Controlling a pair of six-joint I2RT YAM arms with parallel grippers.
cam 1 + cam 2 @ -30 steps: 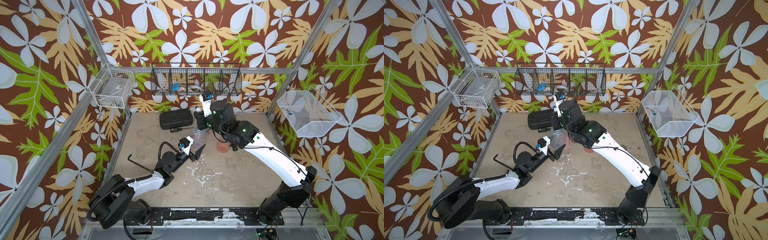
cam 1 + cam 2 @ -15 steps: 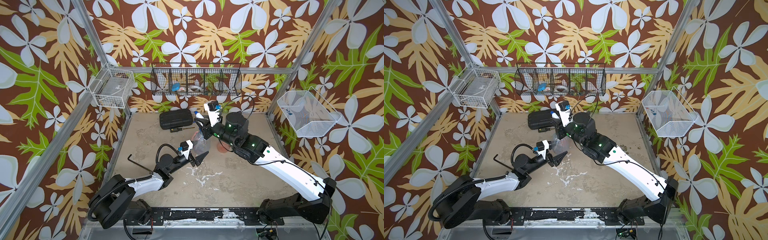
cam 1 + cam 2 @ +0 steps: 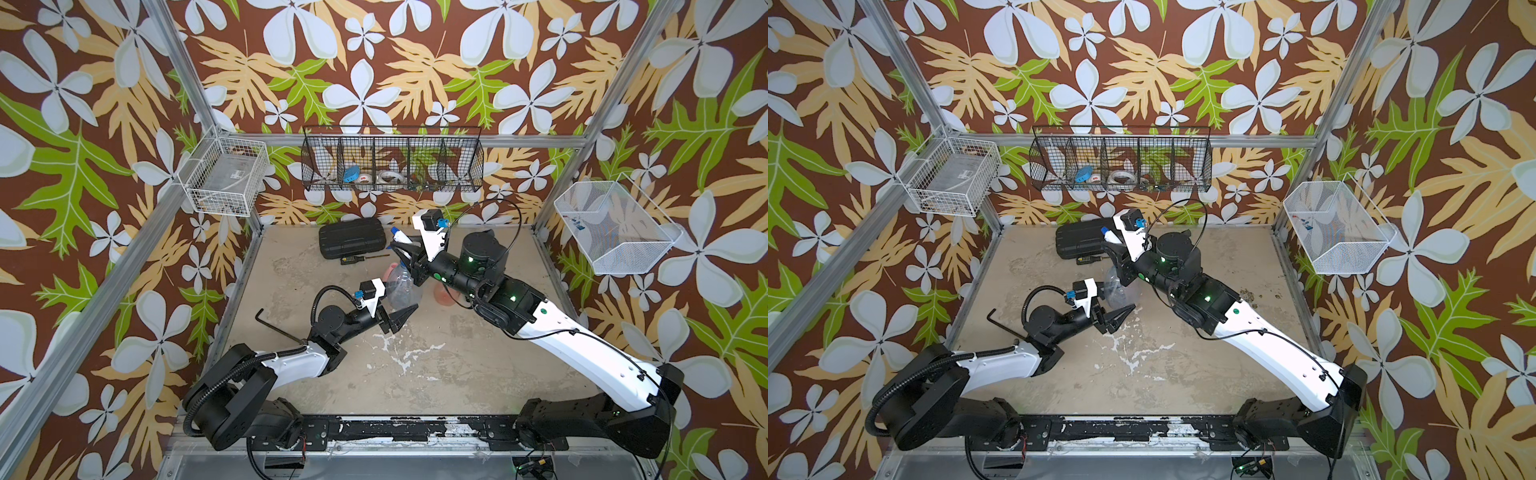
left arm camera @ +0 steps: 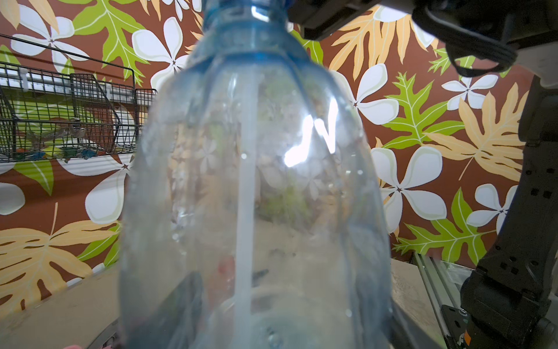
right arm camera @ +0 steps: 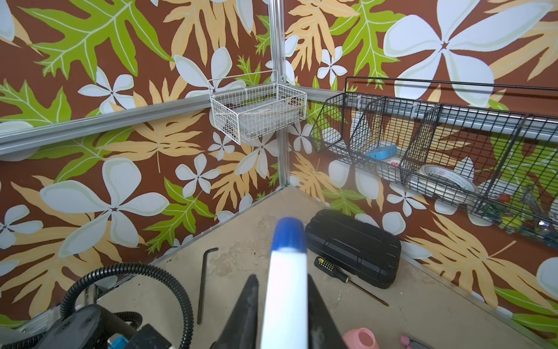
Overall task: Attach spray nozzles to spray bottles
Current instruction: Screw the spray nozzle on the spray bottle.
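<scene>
White-and-blue nozzle (image 5: 285, 272): clamped between two black fingers, its blue tip aimed toward the corner with the white wire basket. It sits on top of the clear bluish bottle, near the middle of the table (image 3: 415, 374).
Dip tube (image 4: 244, 181): runs straight down inside the bottle's body, from the neck toward the base.
Clear bluish bottle (image 3: 401, 286): held upright above the table, with a blue ring at its neck. It fills most of the left wrist view.
Right gripper (image 3: 405, 252): reaches in from the right side, fingers closed tight on the nozzle's white body.
Left gripper (image 3: 401, 318): holding the bottle in the air, fingers pressed against the lower body. They show as dark shapes through the plastic in the left wrist view.
Pink bottle (image 5: 360, 338): just beside the clear one, only its open neck plainly seen. Whether it stands upright cannot be told.
Orange-red bottle (image 3: 441, 294): on the table close under the right arm, partly covered by it.
Black case (image 3: 351, 238): flat at the back of the table, by the wall.
Screwdriver (image 3: 349, 260): black handle, lying just in front of the case.
Hex key (image 3: 276, 326): on the left part of the table, beside the left arm.
Black wire basket (image 3: 324, 166): on the back wall, holding tape rolls and a blue item.
White wire basket (image 3: 226, 183): at the back-left corner post.
White mesh basket (image 3: 615, 232): on the right wall.
</scene>
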